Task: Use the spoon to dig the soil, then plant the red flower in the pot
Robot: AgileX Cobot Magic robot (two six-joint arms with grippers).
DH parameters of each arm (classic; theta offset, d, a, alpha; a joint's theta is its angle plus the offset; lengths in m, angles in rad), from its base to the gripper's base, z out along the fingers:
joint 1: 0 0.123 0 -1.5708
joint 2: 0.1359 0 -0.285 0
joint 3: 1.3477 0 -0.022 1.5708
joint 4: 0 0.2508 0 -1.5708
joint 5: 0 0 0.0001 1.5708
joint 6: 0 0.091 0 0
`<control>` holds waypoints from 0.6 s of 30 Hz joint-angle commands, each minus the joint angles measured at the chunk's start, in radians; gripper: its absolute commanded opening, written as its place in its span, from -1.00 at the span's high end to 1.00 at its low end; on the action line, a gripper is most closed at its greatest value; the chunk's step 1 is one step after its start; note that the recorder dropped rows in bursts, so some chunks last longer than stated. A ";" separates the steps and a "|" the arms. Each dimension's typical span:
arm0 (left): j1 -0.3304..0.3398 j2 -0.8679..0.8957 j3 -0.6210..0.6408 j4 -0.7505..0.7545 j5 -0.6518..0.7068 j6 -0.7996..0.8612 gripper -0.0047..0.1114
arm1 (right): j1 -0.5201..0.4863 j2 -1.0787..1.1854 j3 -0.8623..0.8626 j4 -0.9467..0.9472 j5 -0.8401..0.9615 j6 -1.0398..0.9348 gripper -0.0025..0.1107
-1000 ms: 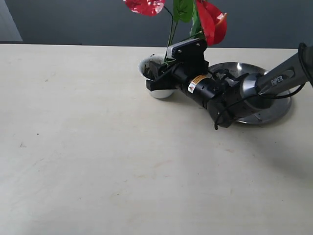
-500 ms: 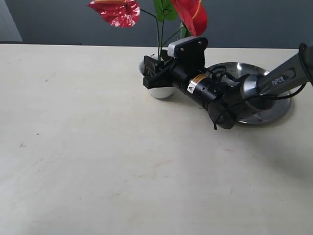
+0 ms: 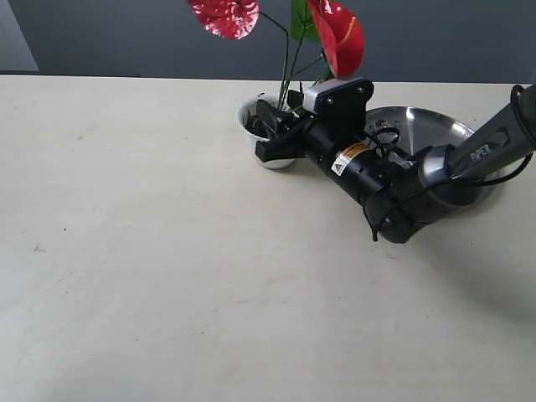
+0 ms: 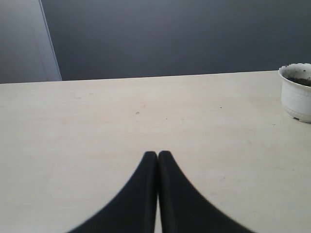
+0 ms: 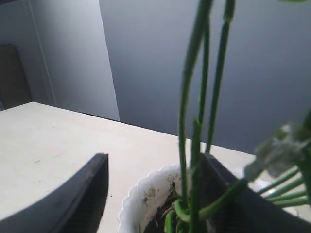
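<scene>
Exterior: red flower (image 3: 335,33) is standing in the pot (image 3: 266,134) beside the steel plate (image 3: 435,130); top-heavy, thin stems wanting a low hold
Left wrist: left gripper (image 4: 158,158) is idling pressed closed, empty
Right wrist: right gripper (image 5: 155,182) is gaping around the bendy stems (image 5: 192,111) over the soil (image 5: 163,216)

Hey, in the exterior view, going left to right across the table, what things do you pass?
Pot → right end effector → steel plate

"PiPER" on the right arm (image 3: 490,149) (sticker text unreadable)
</scene>
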 commanded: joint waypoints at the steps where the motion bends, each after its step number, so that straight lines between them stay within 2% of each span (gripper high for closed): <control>1: -0.005 0.005 -0.003 -0.003 -0.009 -0.001 0.89 | 0.000 -0.002 0.007 -0.090 -0.026 0.028 0.02; 8: -0.005 0.005 -0.003 -0.003 -0.009 -0.001 0.89 | 0.000 -0.034 0.009 -0.185 -0.020 0.083 0.02; 18: -0.005 0.005 -0.003 -0.003 -0.009 -0.001 0.89 | 0.000 -0.085 0.009 -0.201 0.088 0.083 0.02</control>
